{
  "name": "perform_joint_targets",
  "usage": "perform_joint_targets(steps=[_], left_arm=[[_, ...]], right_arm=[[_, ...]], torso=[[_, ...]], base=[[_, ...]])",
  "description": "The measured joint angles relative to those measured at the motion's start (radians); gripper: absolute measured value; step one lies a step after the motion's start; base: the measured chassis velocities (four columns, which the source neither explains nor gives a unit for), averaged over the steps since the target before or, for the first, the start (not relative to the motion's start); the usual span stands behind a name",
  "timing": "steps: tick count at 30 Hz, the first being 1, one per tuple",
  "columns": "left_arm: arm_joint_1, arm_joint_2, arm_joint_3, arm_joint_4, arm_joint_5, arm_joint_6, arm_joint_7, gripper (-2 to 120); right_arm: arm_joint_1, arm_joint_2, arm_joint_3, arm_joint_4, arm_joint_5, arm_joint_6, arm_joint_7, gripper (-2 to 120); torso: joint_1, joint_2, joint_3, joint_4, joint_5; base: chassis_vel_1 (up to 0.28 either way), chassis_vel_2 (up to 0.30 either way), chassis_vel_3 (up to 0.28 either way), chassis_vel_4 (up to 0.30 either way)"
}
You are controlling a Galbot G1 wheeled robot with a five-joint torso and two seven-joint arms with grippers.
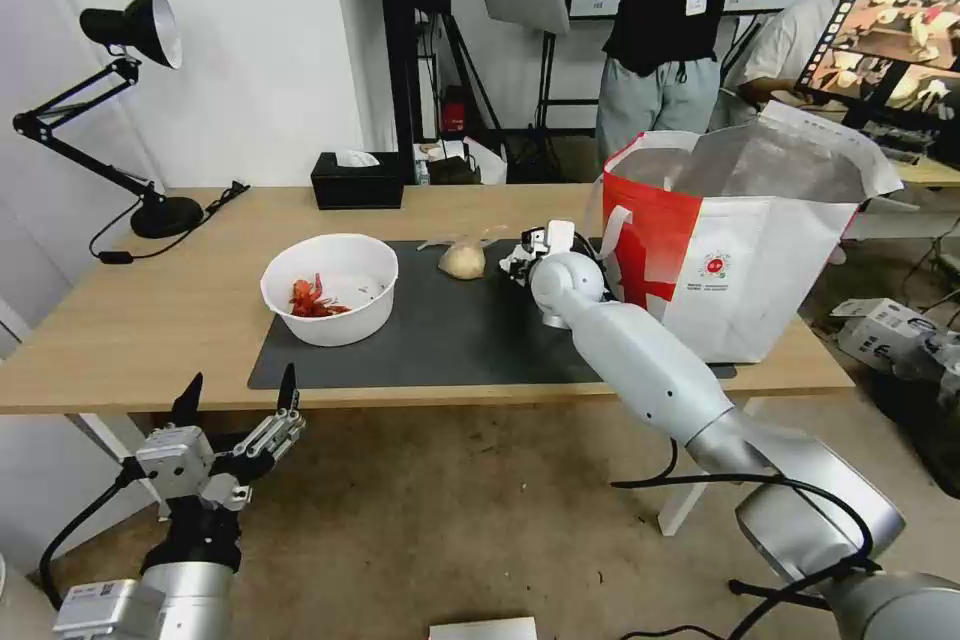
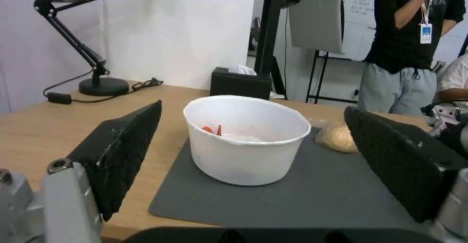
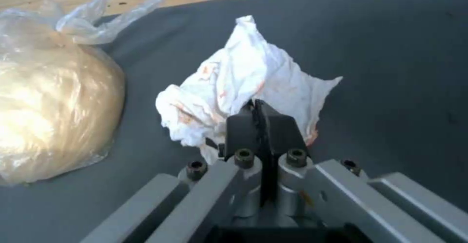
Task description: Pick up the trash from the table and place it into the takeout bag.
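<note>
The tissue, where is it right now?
The tissue lies on the dark mat, pinched in the right gripper, beside the bagged beige lump and left of the takeout bag.

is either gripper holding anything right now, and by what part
The right gripper is shut on the crumpled white tissue, pinching its near edge on the mat. The left gripper is open, holding nothing.
</note>
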Motion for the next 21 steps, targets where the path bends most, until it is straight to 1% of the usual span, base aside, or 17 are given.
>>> perform_joint_targets(steps=[6, 12, 17, 20, 21], left_arm=[[0.000, -0.003, 0.001, 0.000, 0.001, -0.001, 0.000, 100], [0.005, -0.004, 0.002, 0.000, 0.003, -0.002, 0.000, 100], [0.007, -0.006, 0.002, 0.000, 0.004, -0.011, 0.000, 100], [0.010, -0.006, 0.000, 0.001, 0.006, -0.023, 0.000, 100], [0.010, -0.006, 0.000, 0.001, 0.006, -0.023, 0.000, 100]], right_arm=[[-0.006, -0.023, -0.002, 0.042, -0.002, 0.020, 0.001, 0], [-0.019, -0.075, -0.019, 0.139, -0.011, 0.049, -0.005, 0], [-0.022, -0.093, -0.023, 0.183, -0.017, 0.053, -0.005, 0], [-0.022, -0.108, -0.028, 0.241, -0.017, 0.057, -0.003, 0], [-0.022, -0.108, -0.028, 0.241, -0.017, 0.057, -0.003, 0]], torso=[[0.000, 0.000, 0.000, 0.0000, 0.0000], [0.000, 0.000, 0.000, 0.0000, 0.0000], [0.000, 0.000, 0.000, -0.0001, 0.0000], [0.000, 0.000, 0.000, -0.0001, 0.0000], [0.000, 0.000, 0.000, -0.0001, 0.0000]], base=[[0.000, 0.000, 0.000, 0.000], [0.000, 0.000, 0.000, 0.000], [0.000, 0.000, 0.000, 0.000], [0.000, 0.000, 0.000, 0.000], [0.000, 0.000, 0.000, 0.000]])
